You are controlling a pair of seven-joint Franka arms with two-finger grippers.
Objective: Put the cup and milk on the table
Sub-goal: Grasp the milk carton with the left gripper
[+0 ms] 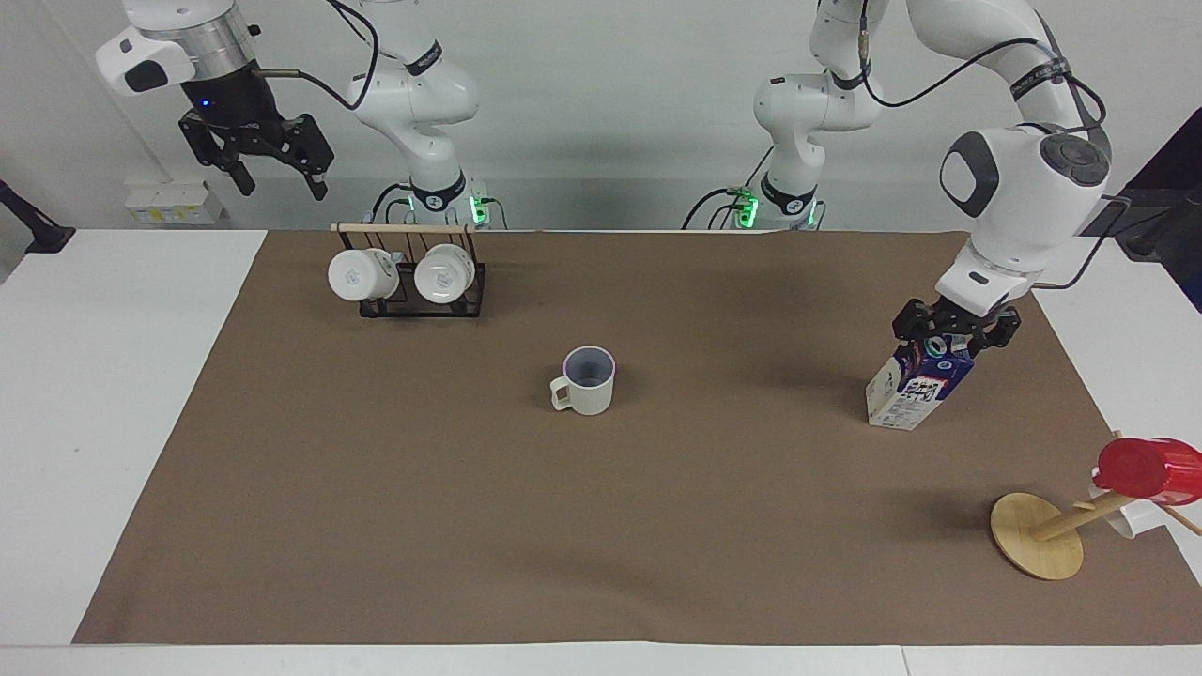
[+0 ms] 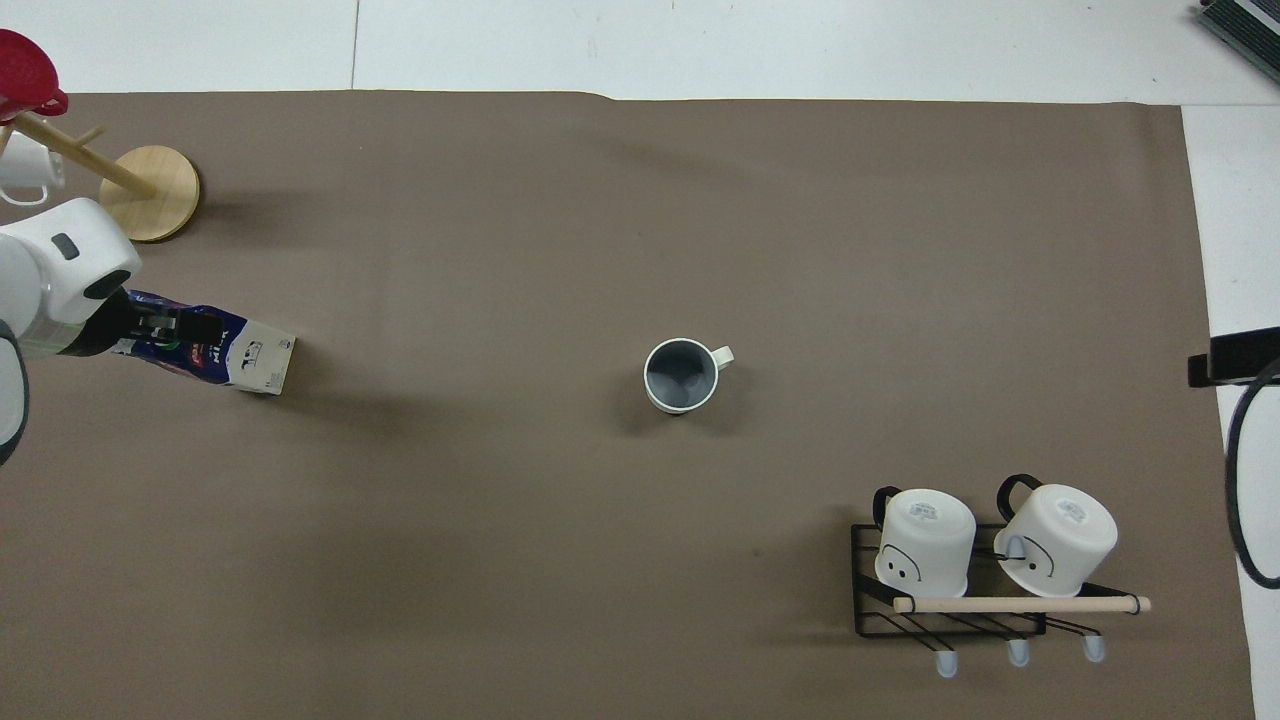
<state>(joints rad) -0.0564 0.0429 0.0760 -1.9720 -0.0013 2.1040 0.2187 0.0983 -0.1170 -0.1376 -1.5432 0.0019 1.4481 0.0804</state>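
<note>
2 task items sit on the wide white table [image 1: 131,394] with its large brown paper-like sheet [image 1: 601,526], and both look settled. The cream-beige mug with a grey-lavender inside and squarish loop handle [image 1: 589,380] stands upright near the middle of the sheet, free of both arms. The small gable-top milk carton, dark blue above and white with blue and red print below [image 1: 916,381], is toward the left arm's end of the table, standing upright, its base apparently touching the sheet. The left gripper [image 1: 951,330] has its fingers open around the carton's gable top.

My worry is the carton: if the open fingers knock it, it could topple or slide. Pressing down could crush the soft gable or drag the paper.

Farther from the robots, at the same end, a tilted wooden peg stand on a round base [image 1: 1037,535] carries a bright red cup [image 1: 1140,468]; a wide withdrawal could clip it.

The right gripper [image 1: 259,155] hangs high with fingers spread, waiting above the table's edge by the black wire rack [image 1: 423,293] holding 2 glossy white mugs [image 1: 359,274].
</note>
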